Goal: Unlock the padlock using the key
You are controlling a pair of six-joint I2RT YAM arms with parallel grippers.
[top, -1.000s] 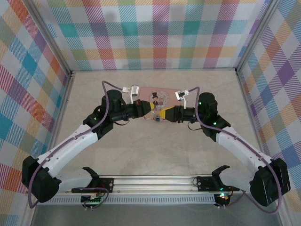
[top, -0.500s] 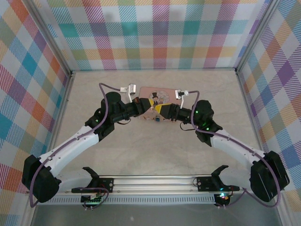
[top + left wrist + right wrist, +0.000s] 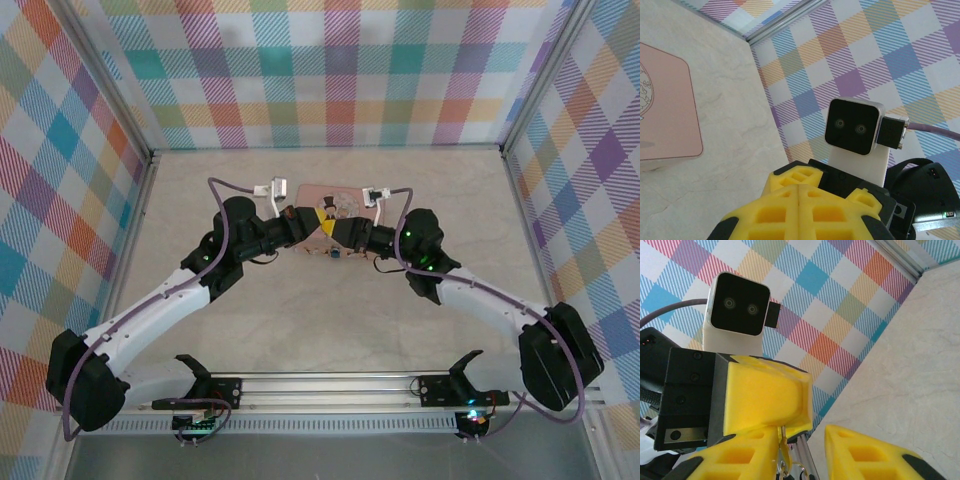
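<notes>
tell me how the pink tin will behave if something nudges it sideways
The pink tin lies flat and low, so it will probably slide rather than tip. Its straight sides and flat lid give it nothing to roll on. The table looks smooth, so a light nudge may well shift or turn it.

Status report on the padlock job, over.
Left gripper shut, thin silvery metal key apparently pinched. Right gripper open, facing it. Tiny gold and silvery metal thing by their tips. Pink rectangular tin close behind.
</notes>
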